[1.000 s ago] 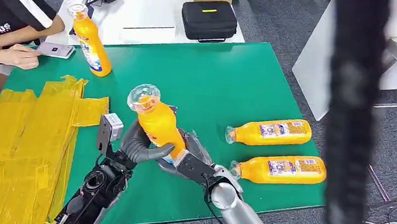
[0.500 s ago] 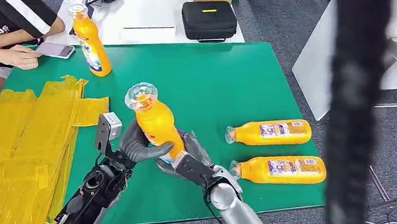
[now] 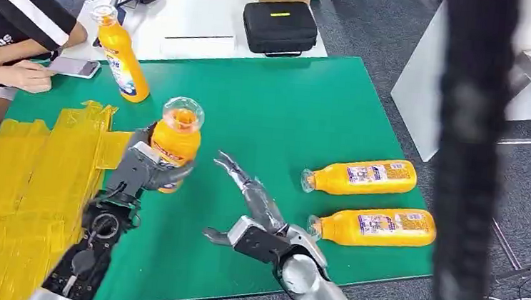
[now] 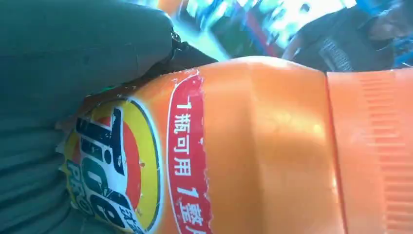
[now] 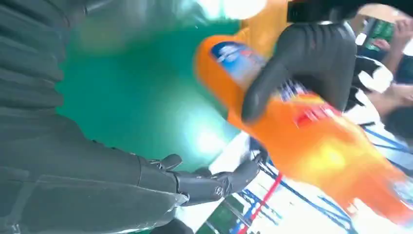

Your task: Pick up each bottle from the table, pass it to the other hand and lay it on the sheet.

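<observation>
**Bottle in my left hand, over the sheet's edge**

Above the green table [image 3: 302,103], near the border of the crinkled yellow plastic sheet [image 3: 24,181], my left hand [image 3: 148,169] clamps around the lower body of the orange plastic detergent bottle with the clear domed cap [image 3: 174,143], which stands roughly upright in my grasp. It looks full, so I judge it fairly heavy, with a stiff but smooth and probably slippery shell; a wrap around the labelled waist seems the safest hold. Up close its label reads "1瓶可用 1整", beside a round logo whose lettering I cannot read for certain.

My right hand [image 3: 254,213] hovers beside it with fingers spread, holding nothing. Two more orange bottles [image 3: 366,201] lie on their sides near it, their labels too small to read. Another orange bottle [image 3: 121,56] stands at the far edge near a seated person [image 3: 14,30] with a phone [image 3: 74,67].
</observation>
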You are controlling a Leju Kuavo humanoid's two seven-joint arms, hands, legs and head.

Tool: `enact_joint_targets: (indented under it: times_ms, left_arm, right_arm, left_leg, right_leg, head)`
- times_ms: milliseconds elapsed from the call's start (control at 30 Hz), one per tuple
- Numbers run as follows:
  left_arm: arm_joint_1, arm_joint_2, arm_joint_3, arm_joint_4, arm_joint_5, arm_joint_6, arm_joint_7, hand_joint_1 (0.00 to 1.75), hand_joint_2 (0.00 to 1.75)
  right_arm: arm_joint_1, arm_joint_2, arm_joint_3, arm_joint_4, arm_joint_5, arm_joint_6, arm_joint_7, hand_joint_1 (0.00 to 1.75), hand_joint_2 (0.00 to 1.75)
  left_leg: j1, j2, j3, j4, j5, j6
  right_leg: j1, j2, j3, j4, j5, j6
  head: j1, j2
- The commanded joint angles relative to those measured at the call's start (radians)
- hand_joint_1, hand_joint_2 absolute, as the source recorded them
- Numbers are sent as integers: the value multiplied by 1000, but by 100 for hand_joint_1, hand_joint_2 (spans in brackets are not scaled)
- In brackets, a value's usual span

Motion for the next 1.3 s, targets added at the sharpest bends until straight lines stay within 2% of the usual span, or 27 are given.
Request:
enact_joint_targets:
  times_ms: [33,133,233,300,433,467,533,567,667,767,800,900,933,967,1067,1100,1133,1300]
  left_arm:
    - [-120,125,84,177,-181,86,3,175,175]
    - [-172,198,97,324,-472,244,51,175,175]
    - [-194,240,149,444,-567,291,45,175,175]
    - [-193,277,150,518,-698,325,96,175,175]
    - [-188,275,159,529,-701,338,85,175,175]
    - [-190,272,159,529,-702,338,86,175,175]
    - [-192,270,159,528,-704,338,87,175,175]
    - [-193,268,158,528,-706,337,88,175,175]
    - [-193,268,158,528,-706,337,88,175,175]
    - [-186,309,115,600,-967,333,211,175,175]
    - [-193,310,125,647,-1006,336,212,175,175]
    - [-193,294,170,716,-1032,355,185,175,175]
    - [-199,296,147,740,-1066,352,213,175,175]
    - [-201,295,132,750,-1066,356,222,175,175]
    - [-210,255,147,770,-1058,389,192,175,175]
    - [-210,244,153,765,-1057,403,190,159,175]
    - [-208,231,162,758,-1047,418,179,0,175]
    - [-211,223,162,754,-1050,414,182,0,175]
  right_arm:
    - [18,-67,-41,-115,-4,-3,3,0,175]
    - [18,-93,-65,-151,-5,-17,4,0,175]
    - [10,-90,-87,-156,-16,-24,3,0,175]
    - [-4,-87,-91,-145,-25,-16,-1,0,175]
    - [-6,-83,-89,-139,-25,-17,-1,0,175]
    - [-6,-83,-88,-139,-25,-17,-1,0,175]
    - [-5,-83,-88,-139,-25,-17,-1,0,175]
    - [-5,-83,-88,-140,-25,-17,-1,0,175]
    - [-5,-83,-88,-140,-25,-17,-1,0,175]
    - [-10,-86,-85,-129,-24,-11,-11,0,175]
    - [-9,-85,-87,-127,-23,-10,-15,0,175]
    - [-5,-88,-85,-127,-27,-9,-13,0,175]
    - [-3,-87,-86,-127,-26,-10,-13,0,175]
    - [-3,-86,-87,-127,-26,-11,-14,0,175]
    - [-3,-82,-80,-120,-16,-11,-11,0,175]
    - [-6,-81,-76,-117,-12,-11,-9,0,175]
    - [-9,-82,-71,-113,-5,-11,-4,0,175]
    - [-19,-81,-68,-104,-2,-11,-1,0,175]
  left_leg:
    - [1,3,5,0,-3,-3]
    - [0,3,4,0,-1,-2]
    - [1,6,8,1,-4,-4]
    - [1,7,8,0,-4,-4]
    - [1,6,5,0,-2,-3]
    - [2,8,12,2,-6,-6]
    - [1,4,3,0,-1,-2]
    - [2,4,6,1,-4,-4]
    - [1,4,5,1,-3,-3]
    - [1,4,6,1,-3,-3]
    - [1,6,5,0,-3,-3]
    - [0,6,4,-1,-2,-3]
    - [1,6,8,0,-4,-4]
    - [0,5,6,-1,-3,-3]
    - [1,3,7,0,-4,-4]
    - [1,2,5,0,-3,-3]
    - [0,2,3,0,-1,-2]
    - [1,2,4,0,-2,-3]
  right_leg:
    - [1,1,5,0,-2,0]
    - [0,0,4,0,-1,0]
    - [1,2,7,1,-3,-1]
    - [1,3,6,1,-2,-1]
    - [1,3,4,0,-1,0]
    - [2,3,10,2,-5,-1]
    - [1,2,1,0,-1,0]
    - [1,1,5,1,-3,0]
    - [1,1,4,1,-2,0]
    - [1,2,5,1,-3,0]
    - [1,4,4,0,-2,0]
    - [0,4,3,0,-1,0]
    - [1,3,7,1,-3,-1]
    - [0,2,5,0,-2,-1]
    - [1,0,7,1,-4,-1]
    - [1,0,5,0,-2,0]
    - [0,1,2,0,-1,0]
    - [1,0,4,0,-2,0]
  head:
    - [-1,0]
    - [0,0]
    - [0,0]
    - [0,0]
    - [0,0]
    - [-1,0]
    - [0,0]
    - [0,0]
    - [0,0]
    - [0,0]
    - [0,0]
    - [0,0]
    - [0,0]
    - [0,0]
    - [0,0]
    - [0,0]
    - [0,0]
    - [0,0]
